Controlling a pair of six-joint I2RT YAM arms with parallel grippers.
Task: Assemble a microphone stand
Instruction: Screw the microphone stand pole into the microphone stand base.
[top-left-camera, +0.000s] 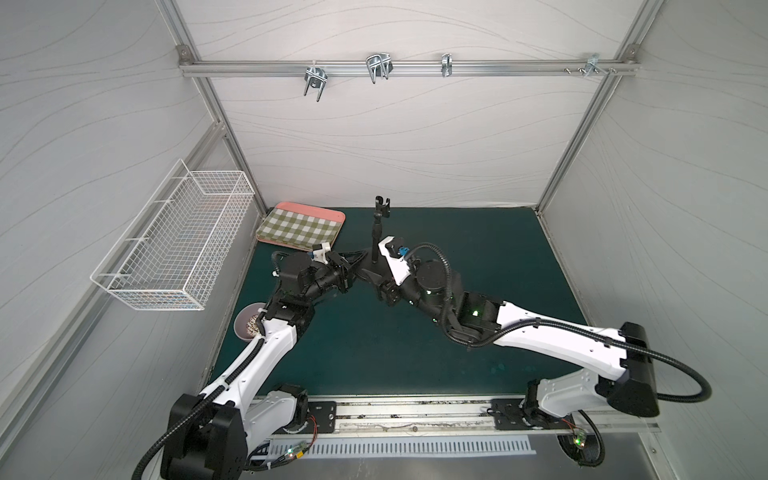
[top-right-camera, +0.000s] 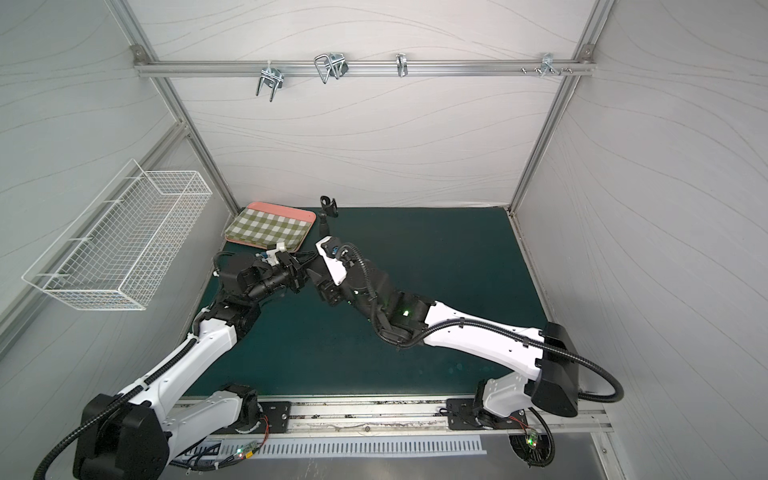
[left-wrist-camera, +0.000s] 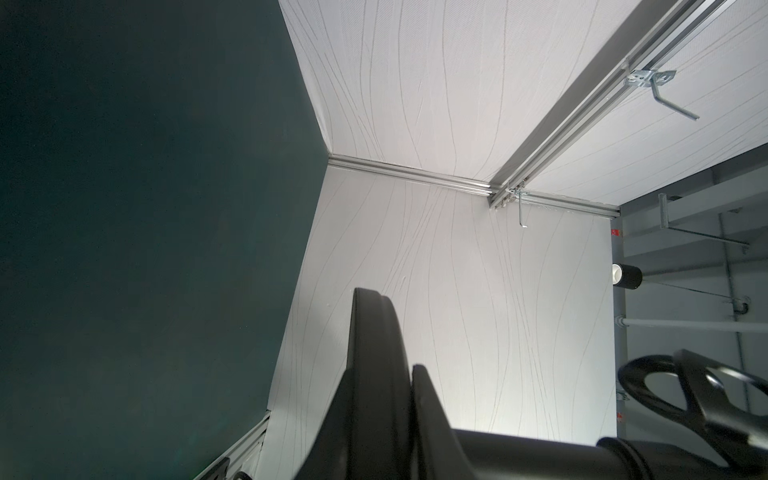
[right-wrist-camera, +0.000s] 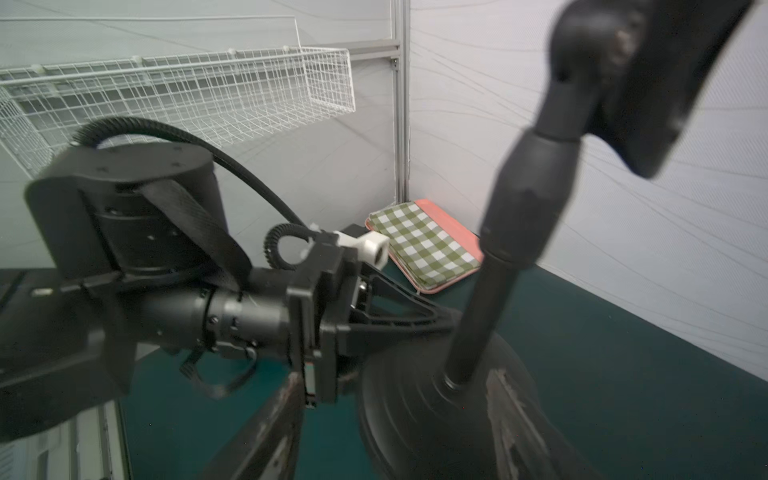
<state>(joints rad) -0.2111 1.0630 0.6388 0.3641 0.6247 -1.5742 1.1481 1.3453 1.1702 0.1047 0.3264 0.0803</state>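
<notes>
The black microphone stand is in one piece: its thin rod (top-left-camera: 377, 239) rises from the domed disc base (right-wrist-camera: 419, 419) and ends in the U-shaped clip (top-left-camera: 382, 206), also in a top view (top-right-camera: 328, 205). My left gripper (top-left-camera: 358, 262) comes from the left and is shut on the base's rim, which shows edge-on between its fingers (left-wrist-camera: 374, 365). My right gripper (right-wrist-camera: 390, 424) is open. Its worn fingertips (right-wrist-camera: 274, 424) stand apart on either side of the base, below the rod's foot (right-wrist-camera: 461, 365). Whether the base rests on the green mat is hidden.
A green-checked pad on a pink tray (top-left-camera: 300, 226) lies at the back left, close behind the left gripper. A purple bowl (top-left-camera: 247, 326) sits by the left arm's elbow. A white wire basket (top-left-camera: 178, 253) hangs on the left wall. Metal hooks (top-left-camera: 378, 66) line the back rail.
</notes>
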